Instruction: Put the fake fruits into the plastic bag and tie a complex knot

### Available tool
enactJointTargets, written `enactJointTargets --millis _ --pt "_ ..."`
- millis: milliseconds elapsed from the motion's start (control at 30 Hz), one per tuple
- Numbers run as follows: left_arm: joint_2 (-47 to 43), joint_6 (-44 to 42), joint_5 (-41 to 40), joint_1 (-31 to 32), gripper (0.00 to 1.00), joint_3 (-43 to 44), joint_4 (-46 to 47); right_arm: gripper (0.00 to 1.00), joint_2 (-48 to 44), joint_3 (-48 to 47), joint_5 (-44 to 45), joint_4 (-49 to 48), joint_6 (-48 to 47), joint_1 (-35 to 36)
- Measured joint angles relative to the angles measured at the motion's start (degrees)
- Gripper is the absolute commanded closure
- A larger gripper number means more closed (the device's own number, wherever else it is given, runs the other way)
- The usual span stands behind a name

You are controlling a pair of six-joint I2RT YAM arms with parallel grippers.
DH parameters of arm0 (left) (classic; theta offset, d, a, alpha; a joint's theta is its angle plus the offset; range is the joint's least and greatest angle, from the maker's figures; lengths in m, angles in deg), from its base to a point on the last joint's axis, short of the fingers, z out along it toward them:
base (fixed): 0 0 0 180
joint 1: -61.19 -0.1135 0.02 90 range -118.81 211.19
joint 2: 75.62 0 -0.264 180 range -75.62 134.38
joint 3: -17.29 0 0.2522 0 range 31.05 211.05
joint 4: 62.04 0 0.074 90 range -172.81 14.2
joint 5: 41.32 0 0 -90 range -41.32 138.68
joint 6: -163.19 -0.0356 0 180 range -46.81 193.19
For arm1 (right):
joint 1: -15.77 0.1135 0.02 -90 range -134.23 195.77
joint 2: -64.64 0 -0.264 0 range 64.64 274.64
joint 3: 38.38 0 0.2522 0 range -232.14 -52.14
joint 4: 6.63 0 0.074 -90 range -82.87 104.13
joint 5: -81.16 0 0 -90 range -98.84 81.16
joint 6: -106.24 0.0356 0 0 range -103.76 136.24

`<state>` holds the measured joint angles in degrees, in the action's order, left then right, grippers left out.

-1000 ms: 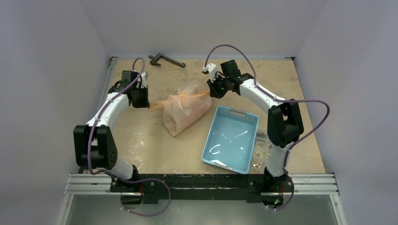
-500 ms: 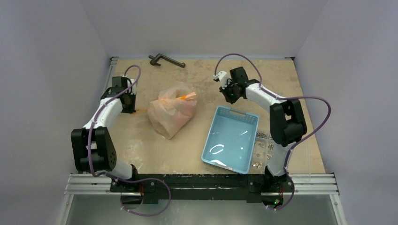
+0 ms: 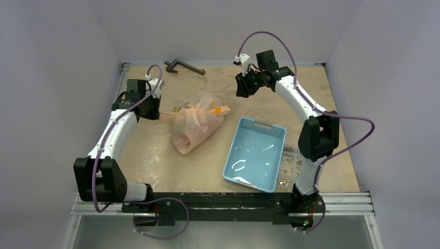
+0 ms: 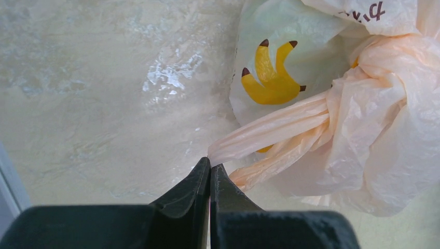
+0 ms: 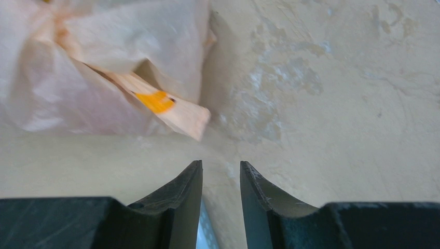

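"Where is the bag point(image 3: 196, 126)?"

"In the middle of the table point(image 3: 155, 161), between the two arms. It is fat and tied at the top. I can't see the fruits through it."

"What is the left pincer point(image 4: 210, 170) doing?"

"It is shut tight. It pinches the very tip of one twisted tail point(image 4: 270, 132). That tail runs straight from the knot point(image 4: 379, 67) out to the left."

"And the right pincer point(image 5: 220, 168)?"

"Its two fingers stand a little apart. Nothing is between them. It holds nothing and touches nothing."

"So where is the other tail point(image 5: 174, 111)?"

"It lies on top of the bag and sticks out of the knot toward the right arm. It has an orange mark on it. It is to the left of the right pincer and a bit closer to the arm bases. It is near but not touching."

"Which arm is closer to it?"

"The right one, by a lot. I think it has to come down over that tail, turn its fingers across it and pinch. Then both arms can pull the knot tight."
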<state>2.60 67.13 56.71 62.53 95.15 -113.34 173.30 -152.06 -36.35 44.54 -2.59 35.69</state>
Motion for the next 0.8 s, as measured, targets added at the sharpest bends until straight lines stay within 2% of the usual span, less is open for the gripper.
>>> enactJointTargets --millis 100,200,233,467,567,767,800 --pt "0.04 0.76 0.96 0.63 1.0 -1.22 -0.15 0.59 0.48 -0.37 -1.31 0.07 4.63 1.49" --pt "0.46 1.01 1.4 0.68 1.0 -1.62 -0.42 0.38 3.3 -0.37 -1.6 -0.09 8.46 2.6" --pt "0.57 0.98 1.44 0.68 1.0 -1.62 -0.42 0.34 4.7 -0.37 -1.53 -0.13 9.33 2.78" --pt "1.18 0.96 1.66 0.68 1.0 -1.64 -0.33 0.29 13.46 -0.35 -3.43 -0.83 14.69 2.73" --pt "1.64 0.96 1.66 0.68 1.0 -1.64 -0.28 0.33 15.34 -0.35 -7.78 -1.73 17.57 2.45" --pt "2.47 0.96 1.64 0.68 1.0 -1.64 -0.26 0.6 15.72 -0.13 -20.24 -4.22 20.81 2.14" --pt "2.56 0.96 1.64 0.68 1.0 -1.64 -0.24 0.62 15.72 -0.13 -21.49 -4.5 20.98 2.14"
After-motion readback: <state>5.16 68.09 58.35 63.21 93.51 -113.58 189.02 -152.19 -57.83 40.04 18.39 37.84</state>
